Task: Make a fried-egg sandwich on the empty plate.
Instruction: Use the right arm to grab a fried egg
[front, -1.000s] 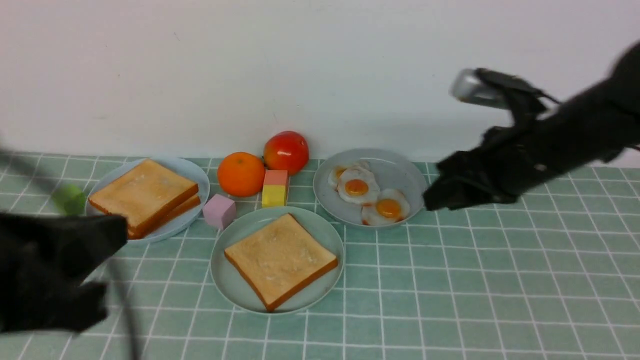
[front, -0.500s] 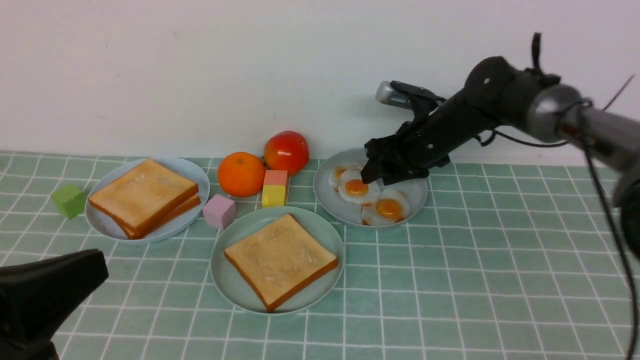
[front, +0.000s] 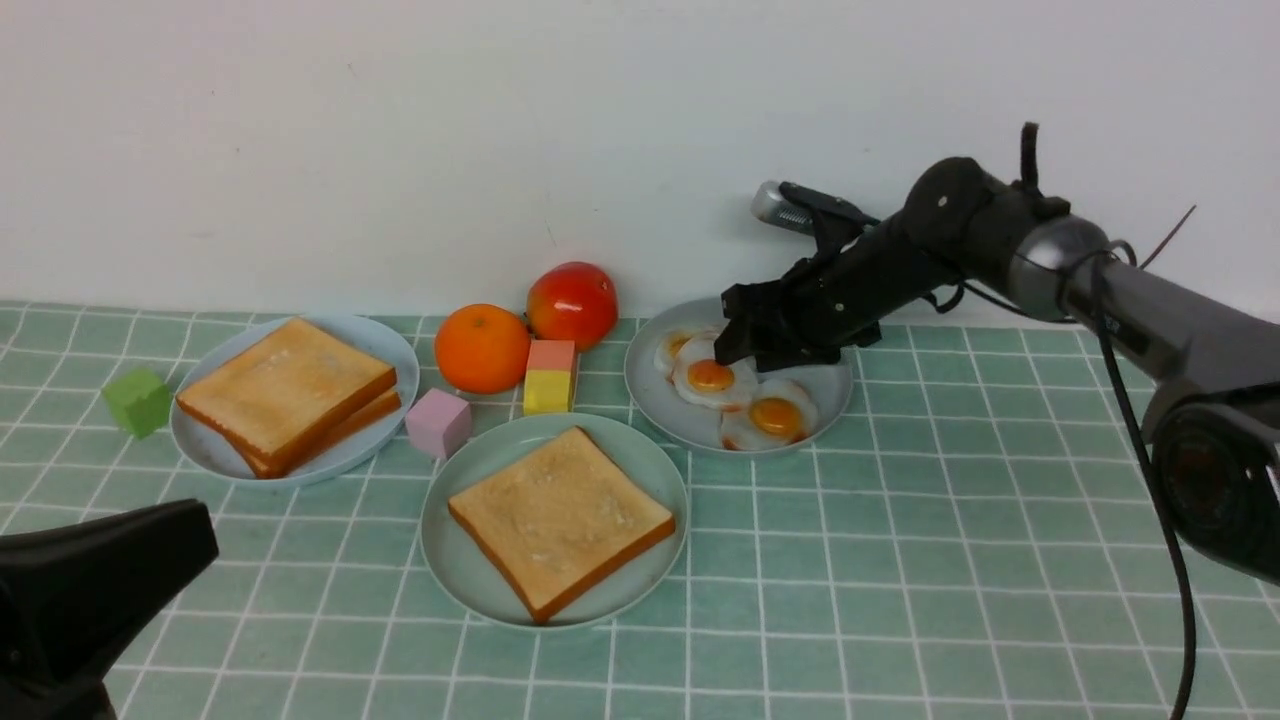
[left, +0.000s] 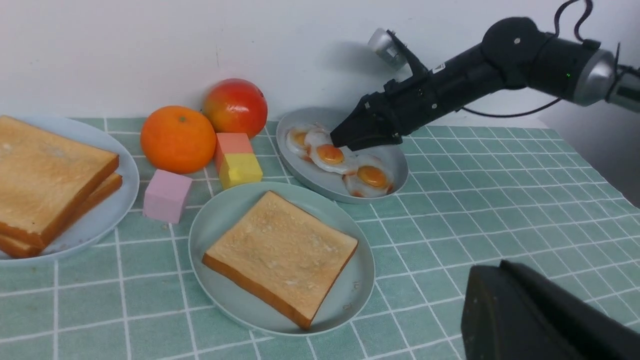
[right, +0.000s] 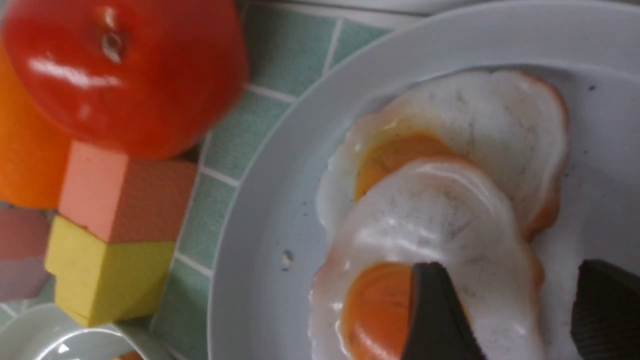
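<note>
Left claw (front: 200, 540) sits closed above the near left corner of the tabletop (front: 900, 560). At the middle, the mint-green plate (front: 465, 580) carries one toast slice (front: 560, 515). Right claw (front: 735, 348) hangs with jaws spread just over the middle fried egg (front: 712, 376) on the grey plate (front: 655, 400), gripping nothing.

On the surface (front: 900, 560), the middle plate (front: 460, 572) sits nearest, carrying one toast (front: 560, 520). Behind-left, the left plate (front: 396, 360) holds two stacked toasts (front: 285, 390), with a cube (front: 137, 402) to its left. Behind-right, the right plate (front: 655, 400) holds overlapping eggs (front: 712, 378). Between them lie an orange (front: 482, 348), a tomato (front: 572, 303), stacked blocks (front: 550, 377) and a second cube (front: 438, 422).
</note>
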